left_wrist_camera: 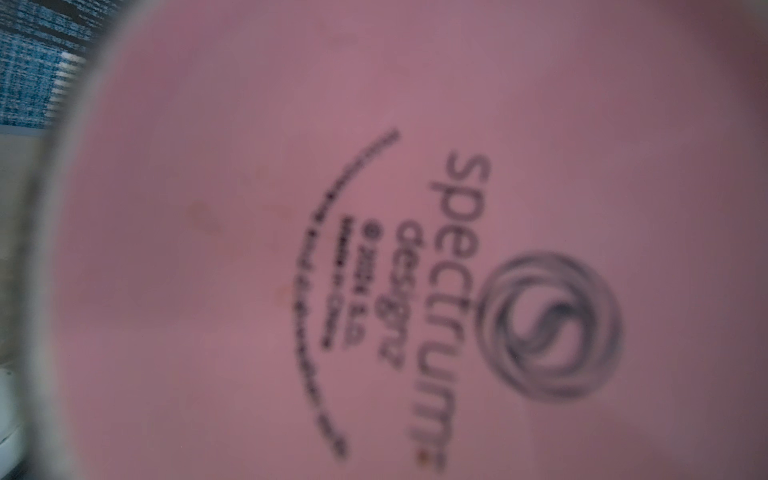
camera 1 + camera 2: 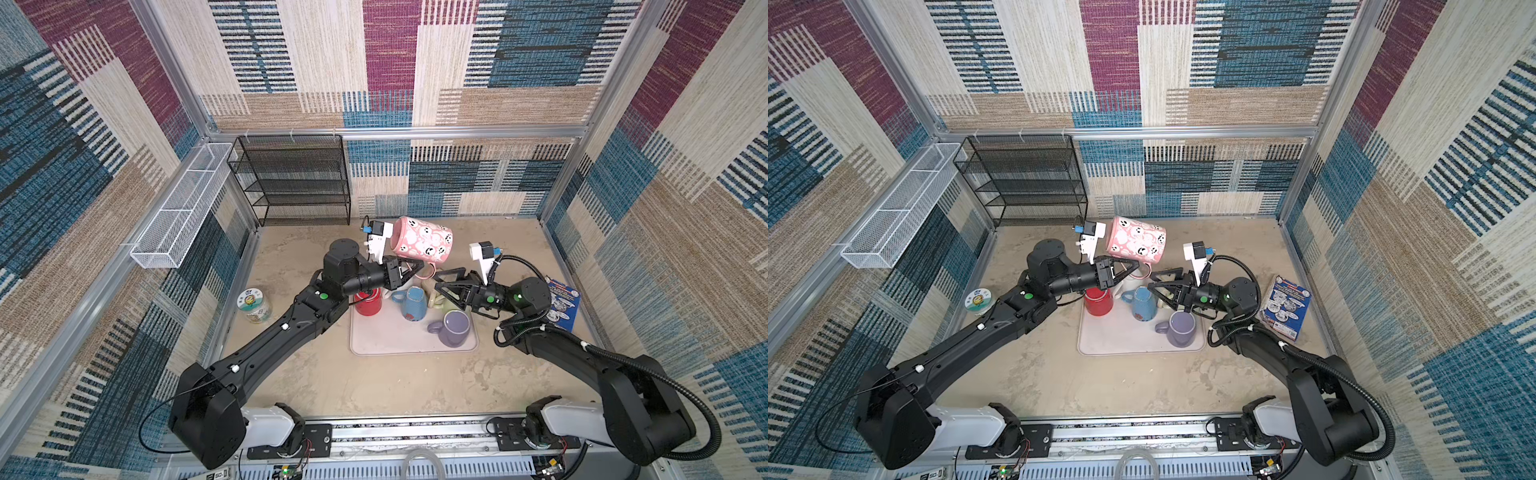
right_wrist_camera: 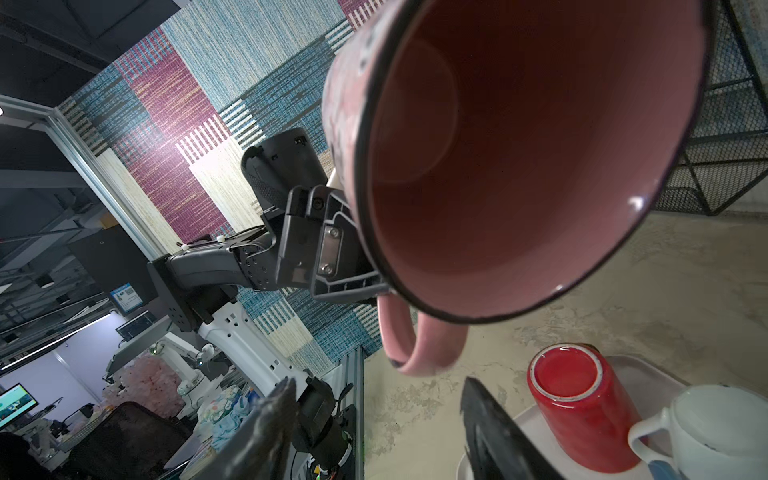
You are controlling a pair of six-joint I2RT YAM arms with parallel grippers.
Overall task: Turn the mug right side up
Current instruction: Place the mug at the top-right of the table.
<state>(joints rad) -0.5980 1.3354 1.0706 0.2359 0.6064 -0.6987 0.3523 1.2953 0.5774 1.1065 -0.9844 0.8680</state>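
The pink mug with white ghost faces hangs in the air above the tray's far edge, on its side, its mouth toward my right arm. My left gripper is shut on its handle, which points down. In the left wrist view the mug's printed base fills the picture and hides the jaws. My right gripper stands open just below and beside the handle, touching nothing. The right wrist view looks into the mug's pink inside, with the open right gripper under the handle.
A pale tray carries an upside-down red mug, an upside-down blue mug, a white mug and an upside-down purple mug. A jar stands left, a blue box right, a black wire shelf behind.
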